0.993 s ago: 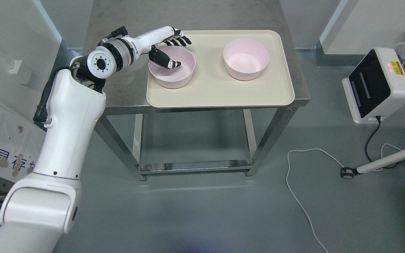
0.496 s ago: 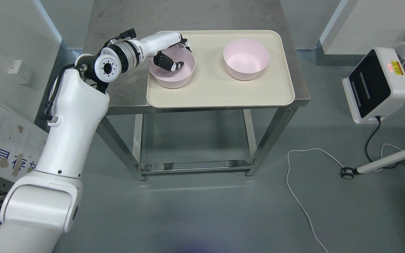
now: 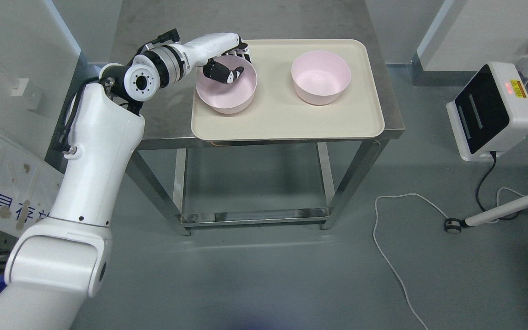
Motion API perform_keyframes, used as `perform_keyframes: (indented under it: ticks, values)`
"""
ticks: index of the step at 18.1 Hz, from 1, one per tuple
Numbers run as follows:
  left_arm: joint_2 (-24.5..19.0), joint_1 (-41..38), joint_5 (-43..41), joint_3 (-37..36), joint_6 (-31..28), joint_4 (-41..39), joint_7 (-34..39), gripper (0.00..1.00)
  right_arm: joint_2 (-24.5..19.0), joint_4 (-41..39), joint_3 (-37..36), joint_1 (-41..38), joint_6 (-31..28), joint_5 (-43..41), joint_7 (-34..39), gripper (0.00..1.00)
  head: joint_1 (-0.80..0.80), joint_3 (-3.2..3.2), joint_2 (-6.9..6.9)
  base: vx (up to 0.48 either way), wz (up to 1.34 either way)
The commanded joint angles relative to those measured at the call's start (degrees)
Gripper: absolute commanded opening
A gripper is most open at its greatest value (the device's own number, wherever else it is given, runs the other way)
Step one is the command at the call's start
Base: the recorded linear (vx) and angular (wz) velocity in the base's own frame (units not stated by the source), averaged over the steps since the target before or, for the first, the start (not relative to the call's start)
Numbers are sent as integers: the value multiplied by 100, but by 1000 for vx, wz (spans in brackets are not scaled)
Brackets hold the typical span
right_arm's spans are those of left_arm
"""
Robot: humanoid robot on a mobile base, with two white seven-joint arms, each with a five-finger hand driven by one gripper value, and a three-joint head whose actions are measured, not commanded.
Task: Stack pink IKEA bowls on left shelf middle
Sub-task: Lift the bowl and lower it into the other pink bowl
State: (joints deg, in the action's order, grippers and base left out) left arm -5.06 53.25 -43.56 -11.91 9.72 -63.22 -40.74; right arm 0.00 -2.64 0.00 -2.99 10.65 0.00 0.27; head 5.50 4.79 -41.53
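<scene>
Two pink bowls stand on a cream tray (image 3: 287,117). The left bowl (image 3: 225,94) is pinched at its far rim by my left hand (image 3: 232,62): the thumb is inside the bowl, the other fingers curl over the outside of the rim. This bowl looks slightly raised and tilted. The right bowl (image 3: 321,77) sits upright and untouched near the tray's back right. My right arm does not show.
The tray lies on a steel table (image 3: 163,114) with a lower shelf. A white device (image 3: 493,112) with a black panel stands on the floor at right, with cables (image 3: 397,261) trailing across the floor. Wall panels flank the table.
The left hand closed its fingers over the left bowl's rim. The bowl has shifted slightly up and to the right with the hand.
</scene>
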Motion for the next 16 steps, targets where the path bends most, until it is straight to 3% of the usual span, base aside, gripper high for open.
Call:
perform_keyframes:
  ticks: [1,3,8,11,13,16]
  values:
    - [406,492,206,391,4,-85,-162,1,100,0,-61,0,-2,44,-1,100,0,0,0,0,0]
    - [406,756,530,-89,-40,-94,-206,1,100,0,-61,0,-2,44,-9,100,0,0,0,0,0]
    - [406,976,1358,-2373,-111,-42,-40,2,100,0,-61,0,-2,44,-9,100,0,0,0,0,0]
    - [406,1134,1770,-3385,-102,151,810,3,100,0,-61,0,-2,44,-9,100,0,0,0,0,0]
    - [406,1345,2017,-3616,-111,388,1583,4,100,0,-53,0,-2,44,0,100,0,0,0,0,0]
    - [406,1381,1974,-3625,-120,625,1894,4,100,0,-61,0,-2,44,-9,100,0,0,0,0,0]
